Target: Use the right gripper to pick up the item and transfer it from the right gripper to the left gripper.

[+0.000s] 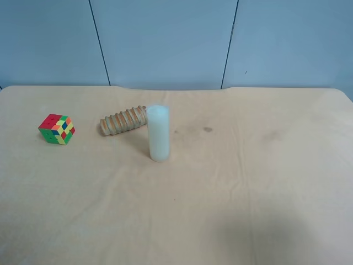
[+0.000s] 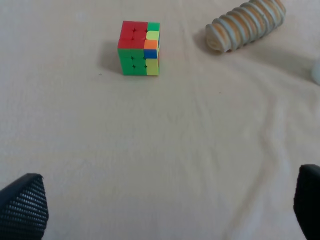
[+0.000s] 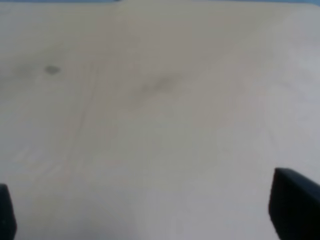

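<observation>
Standing upright, white cylinder; both pincers spread wide, holding nothing.

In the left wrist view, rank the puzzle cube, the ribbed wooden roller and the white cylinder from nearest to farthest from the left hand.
1. Puzzle cube: nearest the left hand, standing alone on the cloth.
2. Ribbed wooden roller: farther, lying on its side beyond the cube.
3. White cylinder: only a sliver shows at the frame edge; the high view places it just past the roller, so farthest.
</observation>
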Available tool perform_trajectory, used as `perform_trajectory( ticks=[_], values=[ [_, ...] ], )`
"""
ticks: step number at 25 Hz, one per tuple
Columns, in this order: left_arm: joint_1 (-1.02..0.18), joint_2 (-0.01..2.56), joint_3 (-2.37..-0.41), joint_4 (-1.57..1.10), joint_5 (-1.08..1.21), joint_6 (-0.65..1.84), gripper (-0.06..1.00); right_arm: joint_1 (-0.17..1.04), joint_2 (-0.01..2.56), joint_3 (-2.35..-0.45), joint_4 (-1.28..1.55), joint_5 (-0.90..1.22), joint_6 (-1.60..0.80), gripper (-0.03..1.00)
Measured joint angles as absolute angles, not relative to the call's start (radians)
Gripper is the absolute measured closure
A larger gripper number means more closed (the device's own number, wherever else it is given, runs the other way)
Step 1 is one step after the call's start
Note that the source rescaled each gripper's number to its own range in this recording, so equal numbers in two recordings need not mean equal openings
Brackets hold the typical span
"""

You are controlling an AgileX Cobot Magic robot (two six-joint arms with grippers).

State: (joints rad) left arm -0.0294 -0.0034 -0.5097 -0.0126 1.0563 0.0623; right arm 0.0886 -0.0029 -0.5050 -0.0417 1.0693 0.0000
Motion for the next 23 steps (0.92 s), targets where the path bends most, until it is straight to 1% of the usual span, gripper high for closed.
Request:
perform_trajectory(
  ticks=[3, 6, 23],
  values=[
    [-0.029, -0.003, -0.51, -0.013, 1.056, 0.062, -0.05, 0.039, -0.003, -0.505, -0.042, 1.069, 0.0, -0.03],
    [-0.029, -0.003, -0.51, -0.013, 1.056, 0.062, -0.05, 0.016, -0.003, -0.505, -0.042, 1.069, 0.0, -0.03],
    [-0.029, -0.003, -0.51, -0.015, 1.056, 0.062, -0.05, 0.01, -0.003, -0.505, -0.042, 1.069, 0.0, -0.03]
  ],
)
